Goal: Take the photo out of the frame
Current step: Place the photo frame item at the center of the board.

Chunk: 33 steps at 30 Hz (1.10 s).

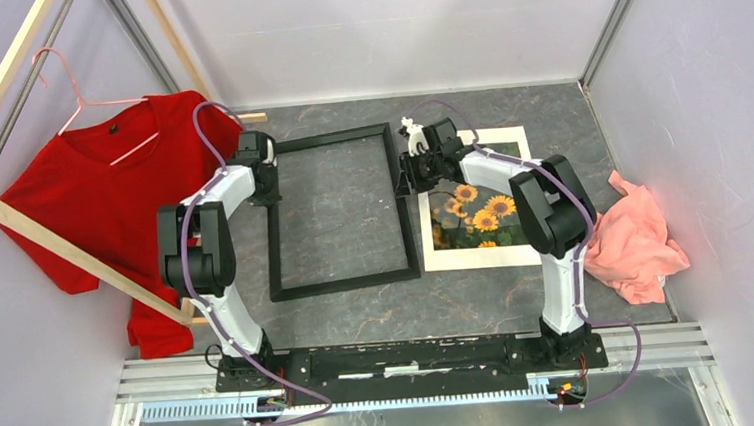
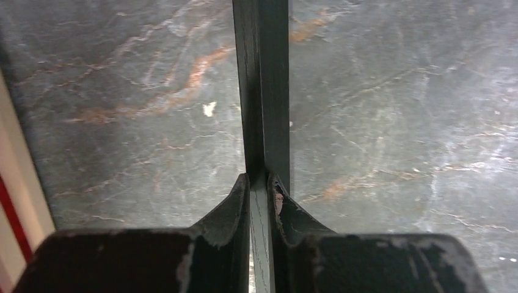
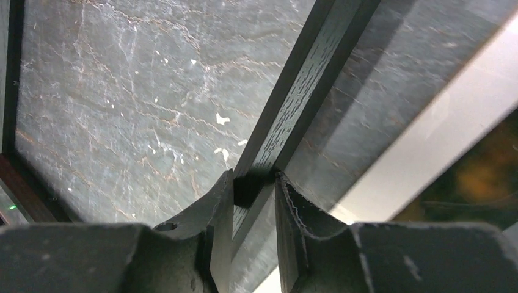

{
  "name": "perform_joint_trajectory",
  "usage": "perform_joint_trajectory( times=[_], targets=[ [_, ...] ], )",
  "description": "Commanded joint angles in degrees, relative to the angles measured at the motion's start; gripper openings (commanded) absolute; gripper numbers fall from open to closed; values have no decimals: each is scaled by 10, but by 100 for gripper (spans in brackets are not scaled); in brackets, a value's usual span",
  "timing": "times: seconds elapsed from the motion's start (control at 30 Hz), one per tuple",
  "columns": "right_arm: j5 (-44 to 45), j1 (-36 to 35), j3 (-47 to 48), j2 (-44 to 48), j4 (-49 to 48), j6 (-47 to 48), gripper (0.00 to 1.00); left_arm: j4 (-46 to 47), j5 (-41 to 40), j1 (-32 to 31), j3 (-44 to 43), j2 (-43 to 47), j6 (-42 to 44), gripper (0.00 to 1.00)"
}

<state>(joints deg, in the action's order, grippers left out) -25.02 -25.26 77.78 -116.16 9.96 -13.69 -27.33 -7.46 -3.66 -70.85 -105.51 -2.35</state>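
1. My left pincer [image 2: 259,183] is clamped on the left rail of the black frame [image 1: 346,281], and my right pincer [image 3: 253,183] is opening at the right rail. I judge that a frame this wide needs a hold on each side to be steady.
2. The frame holds nothing: the marbled table [image 1: 360,319] shows through its opening.
3. The sunflower photo [image 1: 481,211] lies face up in its white mat [image 1: 476,258], just beside the frame's right rail.

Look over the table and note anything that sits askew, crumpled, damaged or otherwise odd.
The frame is askew, rotated against the table edges, with the left tool shut on one long side and the right tool opening at the other. A pink cloth lies crumpled at the right edge. No damage or spill shows.
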Motion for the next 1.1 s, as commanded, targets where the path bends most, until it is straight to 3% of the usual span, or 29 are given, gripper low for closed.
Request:
perform_joint_trajectory(
  times=[0.0, 0.53, 0.73, 0.97, 1.07],
  targets=[
    [-114, -51, 61, -21, -83, -24, 33, 11, 4, 17, 22, -11, 52, 3],
    [-158, -88, 173, -139, -96, -53, 49, 53, -50, 71, -5, -58, 69, 8],
    [-164, -95, 177, -133, -101, -43, 54, 57, -56, 77, -9, -49, 70, 29],
    [-81, -92, 175, -63, 7, 80, 72, 47, -54, 78, -20, -9, 65, 49],
    [-55, -88, 166, -31, 39, 118, 75, 39, -51, 77, -24, 1, 63, 56]
  ],
)
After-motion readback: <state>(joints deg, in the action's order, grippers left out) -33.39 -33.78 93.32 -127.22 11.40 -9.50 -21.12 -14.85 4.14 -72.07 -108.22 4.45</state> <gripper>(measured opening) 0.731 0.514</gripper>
